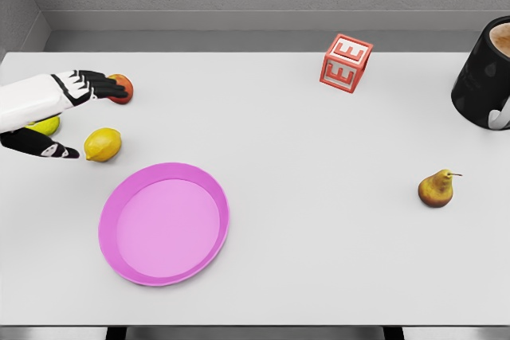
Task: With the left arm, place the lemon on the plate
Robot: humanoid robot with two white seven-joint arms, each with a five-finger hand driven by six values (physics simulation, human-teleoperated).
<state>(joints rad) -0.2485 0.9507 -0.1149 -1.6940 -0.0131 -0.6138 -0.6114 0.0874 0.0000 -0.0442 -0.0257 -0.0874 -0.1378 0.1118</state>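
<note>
Lying sideways — lemon (103, 144), nipple pointing lower left, beside left hand (60, 117).

A lemon (103, 144) is seen on the white table, small, bright yellow and oval, lying on its side with its pointed tips directed roughly toward 2 and 8 o'clock. It is found near the table's left edge. A round pink plate (164, 223) with a raised rim is set flat on the table at about 5 o'clock from the lemon, close by but not touching it. Nothing is carried on the plate. Only 1 lemon and 1 plate are concerned.
</note>
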